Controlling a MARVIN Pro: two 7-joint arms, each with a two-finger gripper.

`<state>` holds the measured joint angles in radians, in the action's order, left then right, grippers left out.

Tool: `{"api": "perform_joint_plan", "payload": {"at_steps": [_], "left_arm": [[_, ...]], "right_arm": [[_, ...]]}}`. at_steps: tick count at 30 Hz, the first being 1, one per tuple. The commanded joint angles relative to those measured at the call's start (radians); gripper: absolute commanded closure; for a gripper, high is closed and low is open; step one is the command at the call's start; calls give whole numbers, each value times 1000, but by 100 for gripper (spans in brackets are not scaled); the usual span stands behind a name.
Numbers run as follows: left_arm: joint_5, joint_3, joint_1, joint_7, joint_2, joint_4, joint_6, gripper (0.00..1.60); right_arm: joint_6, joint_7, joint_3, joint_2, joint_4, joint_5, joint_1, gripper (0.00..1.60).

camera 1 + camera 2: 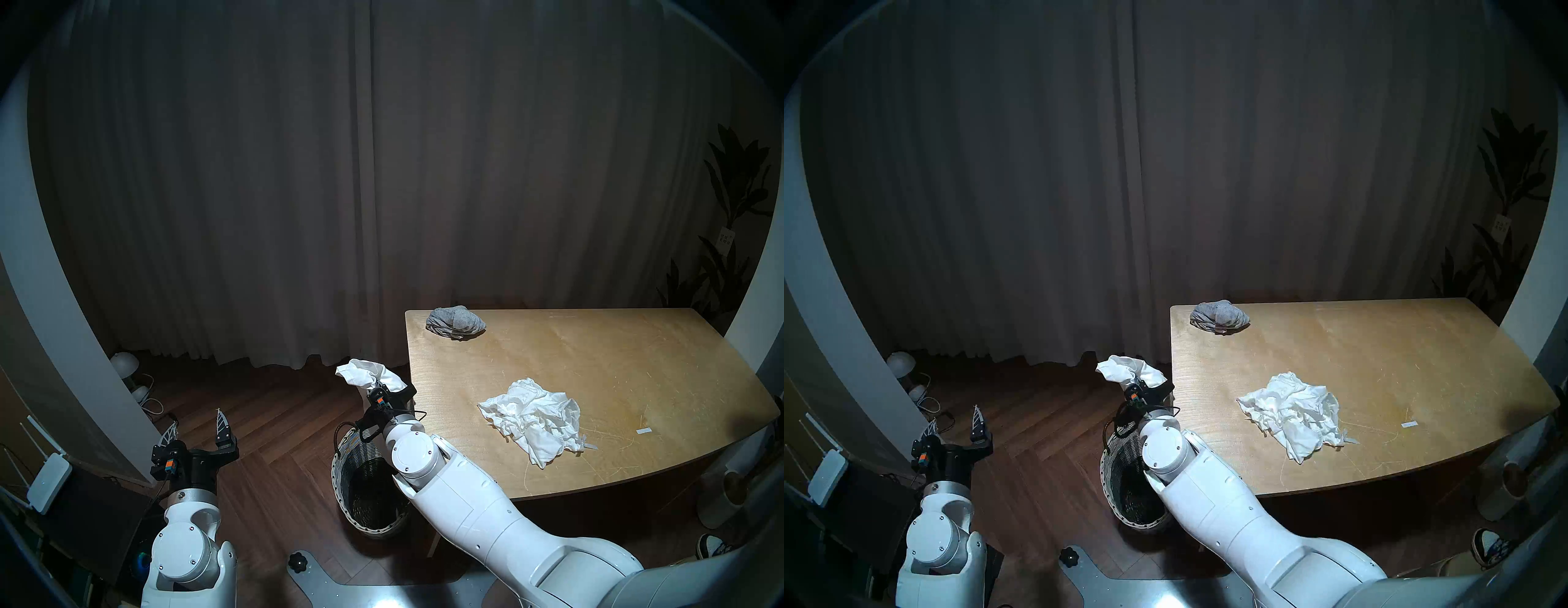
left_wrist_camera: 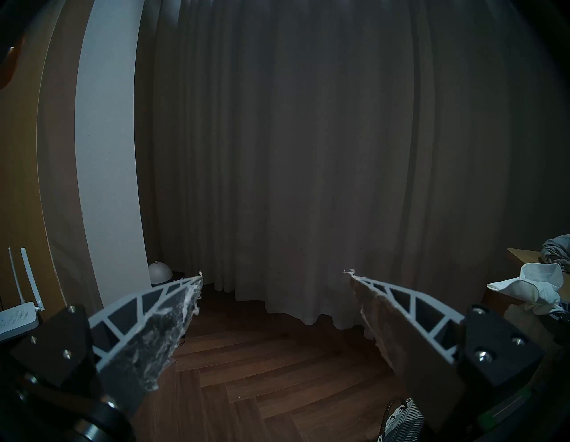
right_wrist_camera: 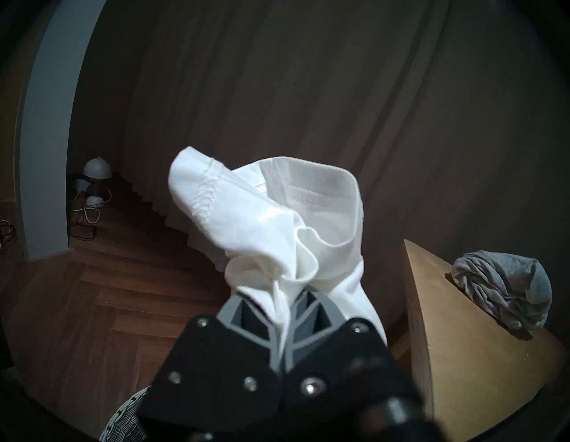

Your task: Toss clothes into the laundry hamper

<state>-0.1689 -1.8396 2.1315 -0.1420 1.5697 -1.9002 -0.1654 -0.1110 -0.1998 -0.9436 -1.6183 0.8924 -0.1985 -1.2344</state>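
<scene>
On the wooden table lie two of the three garments: one crumpled white garment near the front and one grey knit garment at the far left corner, well apart. The third, a white cloth, is pinched in the right gripper, whose jaws are closed tight on it above and just beyond the one wicker hamper, which stands on the floor beside the table. The left gripper holds nothing, jaws spread wide over the floor.
</scene>
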Motion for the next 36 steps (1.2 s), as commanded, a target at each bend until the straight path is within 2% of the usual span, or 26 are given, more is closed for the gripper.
{"api": "perform_joint_plan", "payload": {"at_steps": [1, 7, 10, 11, 15, 19, 21, 22, 27, 31, 36], "left_arm": [[8, -5, 10, -10, 7, -29, -19, 0], [21, 12, -6, -8, 1, -30, -9, 0], [23, 15, -21, -9, -3, -20, -4, 0], [23, 16, -24, -9, -5, -17, -3, 0], [18, 11, -34, -17, -3, -12, -5, 0], [12, 3, -35, -23, -2, -9, -10, 0], [11, 2, -33, -24, -2, -11, -11, 0], [10, 2, -32, -24, -2, -12, -12, 0], [8, 4, -31, -20, -6, -13, -14, 0], [6, 15, -41, -8, -15, -3, -8, 0], [-1, 20, -54, 7, -25, 12, -7, 0]], "right_arm": [[-82, -33, -30, -30, -101, 5, 102, 160], [-153, -54, -54, -28, -216, 3, 146, 160], [-210, -41, -22, -29, -267, -27, 166, 160], [-199, -38, -13, -30, -264, -30, 166, 160], [-257, -24, 5, -41, -269, -40, 172, 160], [-252, 1, 10, -30, -190, -31, 147, 160], [-251, 17, 13, -5, -129, -29, 122, 160], [-272, 20, 8, -1, -141, -24, 127, 160], [-265, 8, -34, 58, -74, -1, 103, 160], [-239, 18, -59, 103, -15, 10, 71, 160], [-191, 61, -51, 110, 43, 20, 37, 160]]}}
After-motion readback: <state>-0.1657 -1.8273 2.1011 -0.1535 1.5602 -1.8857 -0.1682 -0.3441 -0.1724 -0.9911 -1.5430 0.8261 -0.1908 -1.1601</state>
